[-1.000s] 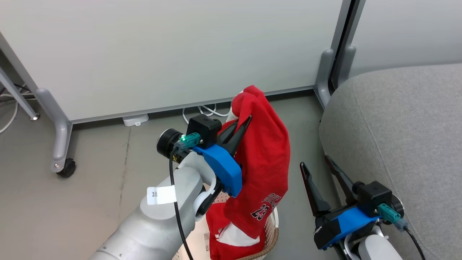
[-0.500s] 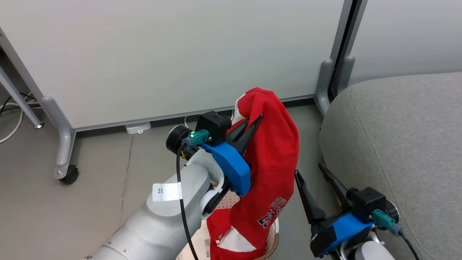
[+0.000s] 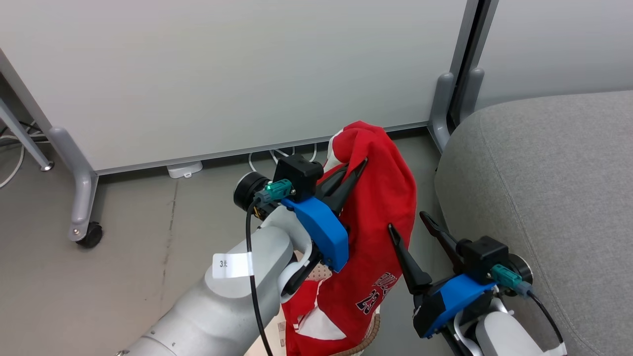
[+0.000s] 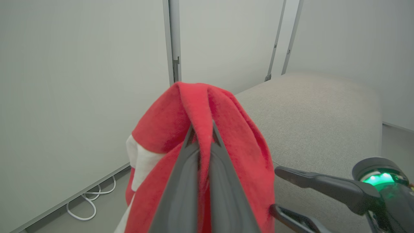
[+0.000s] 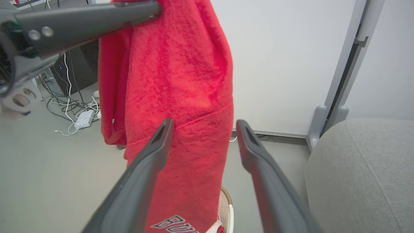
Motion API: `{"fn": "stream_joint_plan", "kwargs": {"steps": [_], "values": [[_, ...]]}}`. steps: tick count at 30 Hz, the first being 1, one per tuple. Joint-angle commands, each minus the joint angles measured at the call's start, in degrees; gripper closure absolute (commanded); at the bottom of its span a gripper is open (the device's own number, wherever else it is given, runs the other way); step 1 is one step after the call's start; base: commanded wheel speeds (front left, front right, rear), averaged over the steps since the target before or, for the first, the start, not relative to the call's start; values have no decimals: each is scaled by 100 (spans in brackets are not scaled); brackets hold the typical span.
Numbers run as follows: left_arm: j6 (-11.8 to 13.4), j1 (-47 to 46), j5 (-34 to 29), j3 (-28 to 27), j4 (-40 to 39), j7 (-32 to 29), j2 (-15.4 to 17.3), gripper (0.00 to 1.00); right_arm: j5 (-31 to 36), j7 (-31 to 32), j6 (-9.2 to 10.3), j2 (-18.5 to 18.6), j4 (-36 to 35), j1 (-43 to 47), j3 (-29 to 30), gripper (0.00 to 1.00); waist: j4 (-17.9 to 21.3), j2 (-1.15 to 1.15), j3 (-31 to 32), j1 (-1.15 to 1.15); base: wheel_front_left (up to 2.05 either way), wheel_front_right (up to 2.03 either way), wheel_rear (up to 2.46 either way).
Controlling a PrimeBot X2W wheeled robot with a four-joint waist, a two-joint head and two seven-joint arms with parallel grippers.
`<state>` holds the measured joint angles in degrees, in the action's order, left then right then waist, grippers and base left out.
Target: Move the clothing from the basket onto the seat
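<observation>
Head view: a soft red jersey (image 3: 381,198) is pinched by the left gripper (image 3: 357,165); the right gripper (image 3: 406,221) is spread apart nearby.

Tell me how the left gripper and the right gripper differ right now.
The left gripper is shut on the top fold of the jersey; the right gripper is open, gripping nothing. The left gripper sits higher in the head view; the right gripper is lower, between the jersey and the seat. Both have two long dark fingers.
</observation>
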<state>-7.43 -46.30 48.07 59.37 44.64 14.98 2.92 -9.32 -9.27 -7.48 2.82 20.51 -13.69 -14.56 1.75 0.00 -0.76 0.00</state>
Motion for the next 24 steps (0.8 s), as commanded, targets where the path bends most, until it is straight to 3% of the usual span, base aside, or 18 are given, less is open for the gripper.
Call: {"fn": "stream_joint_plan", "kwargs": {"steps": [1,24], "values": [[-9,-44,19,-28,-30,30,-4,100,-54,40,-2,12,66,-120,-42,0,-2,0,-21,0,0,0,0],[-9,-163,175,365,-277,31,-3,100,52,63,-3,11,1463,-1396,-299,0,-223,0,-202,0,0,0,0]]}}
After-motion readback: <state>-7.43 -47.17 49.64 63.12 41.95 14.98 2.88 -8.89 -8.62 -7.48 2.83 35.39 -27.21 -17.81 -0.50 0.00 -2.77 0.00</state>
